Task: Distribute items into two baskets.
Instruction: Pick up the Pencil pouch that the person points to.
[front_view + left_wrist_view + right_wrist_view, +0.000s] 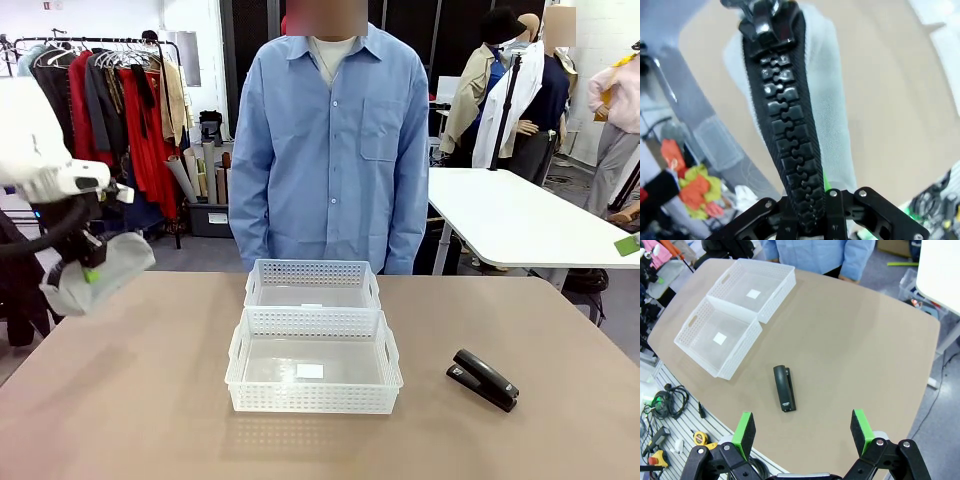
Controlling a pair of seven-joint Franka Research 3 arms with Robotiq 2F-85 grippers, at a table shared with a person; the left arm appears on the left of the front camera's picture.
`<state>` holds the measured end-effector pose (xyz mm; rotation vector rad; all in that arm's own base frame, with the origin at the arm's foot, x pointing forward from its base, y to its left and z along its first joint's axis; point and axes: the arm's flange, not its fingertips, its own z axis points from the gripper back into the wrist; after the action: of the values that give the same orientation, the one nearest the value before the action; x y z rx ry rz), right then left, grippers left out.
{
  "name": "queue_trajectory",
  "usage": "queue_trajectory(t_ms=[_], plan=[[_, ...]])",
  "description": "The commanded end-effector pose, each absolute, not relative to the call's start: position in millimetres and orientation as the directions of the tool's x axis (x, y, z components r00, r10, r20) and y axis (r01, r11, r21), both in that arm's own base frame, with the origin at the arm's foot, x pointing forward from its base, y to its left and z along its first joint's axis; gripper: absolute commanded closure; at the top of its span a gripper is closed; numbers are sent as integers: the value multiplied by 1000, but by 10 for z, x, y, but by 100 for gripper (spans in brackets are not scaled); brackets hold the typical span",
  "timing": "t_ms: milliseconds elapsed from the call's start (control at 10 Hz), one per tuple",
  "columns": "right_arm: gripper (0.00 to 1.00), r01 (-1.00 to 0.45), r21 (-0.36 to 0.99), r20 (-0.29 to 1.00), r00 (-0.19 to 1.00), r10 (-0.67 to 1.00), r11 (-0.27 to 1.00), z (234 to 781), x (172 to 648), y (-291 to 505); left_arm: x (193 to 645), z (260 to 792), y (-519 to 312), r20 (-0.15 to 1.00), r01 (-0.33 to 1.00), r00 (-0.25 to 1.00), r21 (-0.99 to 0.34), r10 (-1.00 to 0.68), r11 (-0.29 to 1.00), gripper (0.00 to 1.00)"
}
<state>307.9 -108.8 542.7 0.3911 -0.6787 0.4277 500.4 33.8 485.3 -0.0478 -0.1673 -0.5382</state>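
**Q:** How are the fingers of the left gripper set?

**A:** The left gripper (pixel 92 270) is clamped on the black zipper (pixel 785 125) edge of the grey pouch (pixel 110 262). Its fingers (pixel 837 210) are drawn narrow around that edge. The pouch is held in the air at the far left corner of the worktop (pixel 150 400), clear of the surface.

**Q:** How is the right gripper set?

**A:** The right gripper (pixel 802 427) is held high above the worktop. Its fingers (pixel 744 432) are spread wide, and nothing is gripped between them.

**Q:** Where is the stapler located?

**A:** The black stapler (pixel 483 379) is laid flat on the worktop, between the baskets and the right edge, towards the robot's edge.

**Q:** How are the baskets arranged?

**A:** Two white baskets are placed mid-worktop, one behind the other and touching. The near basket (pixel 315 400) is set towards the robot's edge. The far basket (pixel 312 272) is set towards the far edge, where a person (pixel 330 150) in a blue shirt is stood.
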Motion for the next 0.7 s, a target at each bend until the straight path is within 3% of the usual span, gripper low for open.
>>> queue_trajectory(t_ms=[0,300,600], plan=[[0,-499,209,673,697,246,841,5436,3076,-1084,4946,5198,459,161,683,726,-50,-669,729,100],[0,-499,209,673,697,246,841,5436,3076,-1084,4626,5712,434,197,791,602,-10,-774,612,100],[0,-499,209,673,697,246,841,5436,3076,-1084,4454,5877,346,206,843,532,-36,-821,537,100]])
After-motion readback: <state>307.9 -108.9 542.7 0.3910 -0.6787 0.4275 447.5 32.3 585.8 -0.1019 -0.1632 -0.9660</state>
